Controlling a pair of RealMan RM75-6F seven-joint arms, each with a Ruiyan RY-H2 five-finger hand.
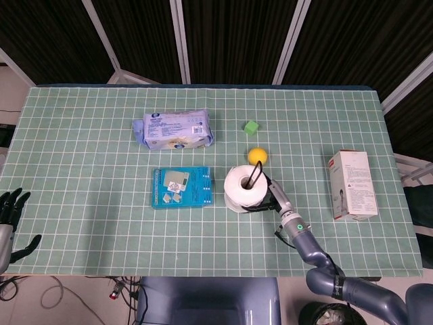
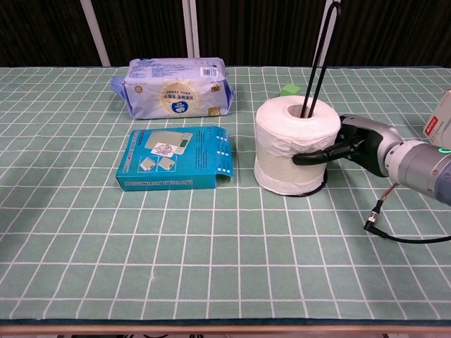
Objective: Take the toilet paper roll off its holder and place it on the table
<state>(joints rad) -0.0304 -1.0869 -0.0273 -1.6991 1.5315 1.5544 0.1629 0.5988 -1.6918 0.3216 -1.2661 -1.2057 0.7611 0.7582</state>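
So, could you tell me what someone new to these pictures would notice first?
Probably the white toilet paper roll on its black wire holder near the table's middle, with the right hand pressed against its side. Next, the teal box beside it and the wipes pack behind.

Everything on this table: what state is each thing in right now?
toilet paper roll: upright, on its holder
holder: upright, rod through the roll's core
right hand: fingers against the roll's side
left hand: above the table's front left corner, holding nothing
blue box: lying flat, end flap open
wipes pack: lying flat
white carton: lying on its side
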